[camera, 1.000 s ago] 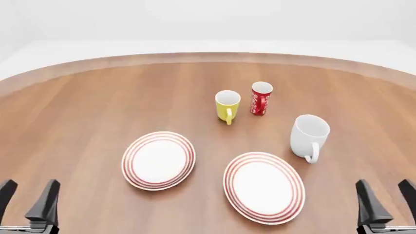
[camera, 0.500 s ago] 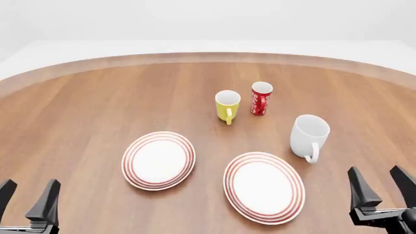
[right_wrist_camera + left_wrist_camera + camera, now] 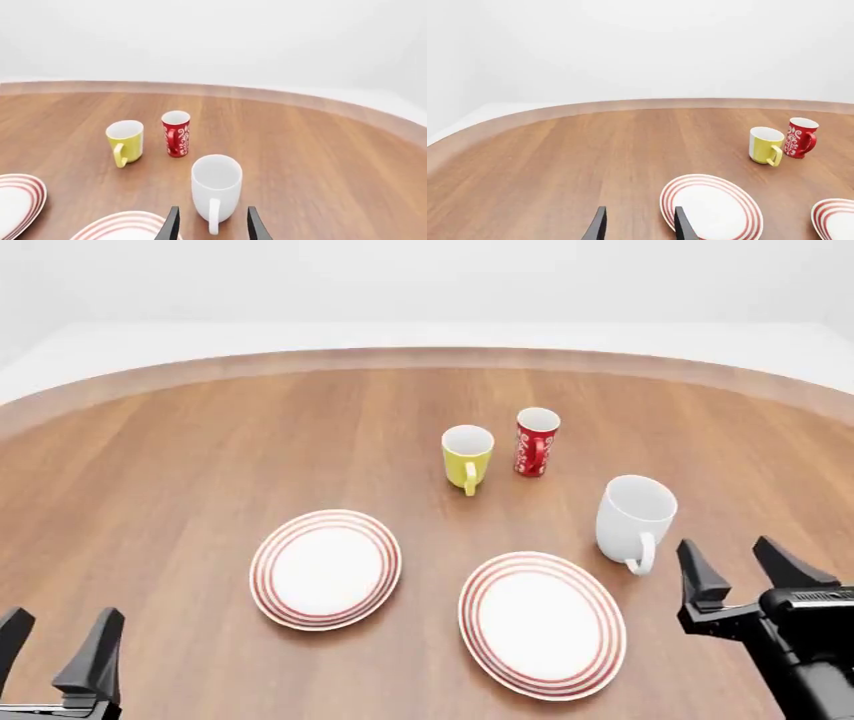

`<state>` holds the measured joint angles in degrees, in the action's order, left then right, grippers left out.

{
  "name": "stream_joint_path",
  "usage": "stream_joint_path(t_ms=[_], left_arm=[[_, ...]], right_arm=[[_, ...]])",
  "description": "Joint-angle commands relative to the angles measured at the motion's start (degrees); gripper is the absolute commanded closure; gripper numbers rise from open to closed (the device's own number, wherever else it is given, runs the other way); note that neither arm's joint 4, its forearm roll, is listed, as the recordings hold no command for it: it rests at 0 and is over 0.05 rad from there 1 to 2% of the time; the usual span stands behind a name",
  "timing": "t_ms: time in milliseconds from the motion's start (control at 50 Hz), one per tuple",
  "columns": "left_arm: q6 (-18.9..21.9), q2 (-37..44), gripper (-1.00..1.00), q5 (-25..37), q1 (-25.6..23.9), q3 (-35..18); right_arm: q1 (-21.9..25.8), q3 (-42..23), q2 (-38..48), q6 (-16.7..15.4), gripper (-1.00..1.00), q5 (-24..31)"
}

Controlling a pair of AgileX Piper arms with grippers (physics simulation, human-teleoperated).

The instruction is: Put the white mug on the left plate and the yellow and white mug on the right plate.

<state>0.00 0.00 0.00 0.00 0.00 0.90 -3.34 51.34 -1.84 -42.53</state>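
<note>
Both plates are bare: the left plate (image 3: 326, 568) and right plate (image 3: 542, 624) sit side by side. White mug (image 3: 633, 520) stands upright on the table just past the right plate, yellow and white mug (image 3: 466, 458) farther back beside a red mug (image 3: 537, 441). Right gripper (image 3: 742, 572) is spread wide near the white mug's handle, not touching; left gripper (image 3: 56, 642) is also wide, low in the near corner.

Wood table (image 3: 200, 440): 3 mugs, 2 plates

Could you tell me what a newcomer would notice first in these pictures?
Probably the two red-ringed plates, the left plate and the right plate, lying bare near the front. Behind them stand the yellow and white mug and a red mug, with the white mug alone just ahead of the open right hand.
</note>
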Motion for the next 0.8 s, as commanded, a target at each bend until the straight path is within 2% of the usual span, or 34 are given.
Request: stream_joint_path(t_ms=[20,420,800], left_arm=[[0.0,0.0,-1.00,0.0,0.0,0.0],[0.0,0.0,-1.00,0.0,0.0,0.0],[0.0,0.0,-1.00,0.0,0.0,0.0]], right_arm=[[-0.1,-1.4,10.9,-0.1,-1.00,-7.9],[-0.3,-5.3,24.2,0.5,-1.00,-14.8],[-1.2,-6.9,31.5,1.5,-1.00,-18.2]])
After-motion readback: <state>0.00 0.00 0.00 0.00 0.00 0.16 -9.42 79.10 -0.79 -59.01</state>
